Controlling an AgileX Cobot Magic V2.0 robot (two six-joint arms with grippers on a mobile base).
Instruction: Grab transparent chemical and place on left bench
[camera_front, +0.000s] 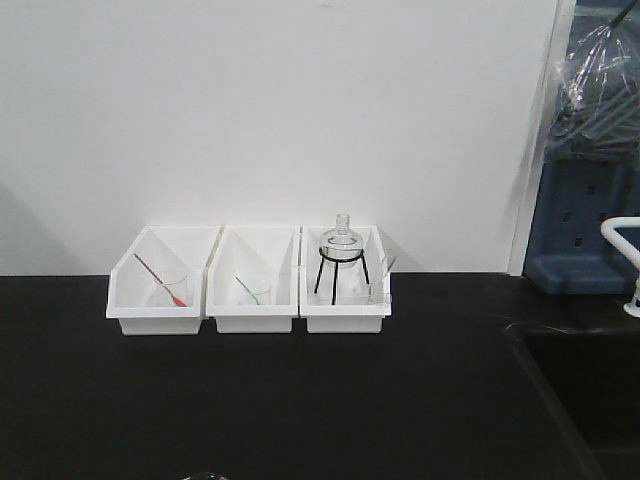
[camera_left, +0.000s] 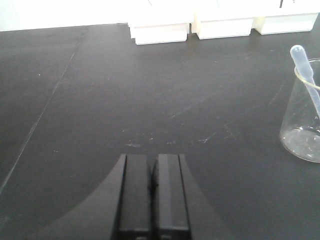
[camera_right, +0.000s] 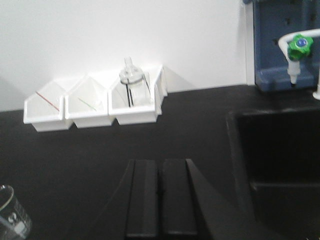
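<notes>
Ahead and to the right of the left gripper (camera_left: 151, 187), the transparent chemical (camera_left: 303, 112) stands upright on the left bench (camera_left: 100, 125), well apart from the jaws, with its pale dropper (camera_left: 306, 75) leaning inside against the rim. The left gripper's jaws are pressed together with nothing between them. The right gripper (camera_right: 160, 200) likewise has its jaws pressed together and empty; the same beaker shows at the lower-left edge of the right wrist view, to the left of those jaws and farther ahead and lower than their tips, not touching them. To the right of the right jaws lies the sunken sink basin (camera_right: 280, 165), and beyond it a white tap with a green handle (camera_right: 299, 45). Straight ahead of both sets of jaws, against the white wall (camera_front: 280, 100), three white bins (camera_front: 250, 285) sit side by side on the worktop. The left bin holds a beaker with a red dropper (camera_front: 165, 285), the middle bin a beaker with a green dropper (camera_front: 252, 292), and the right bin a round flask on a black tripod (camera_front: 342, 258). A further clear beaker may stand beside the tripod, but it is too faint to confirm.
</notes>
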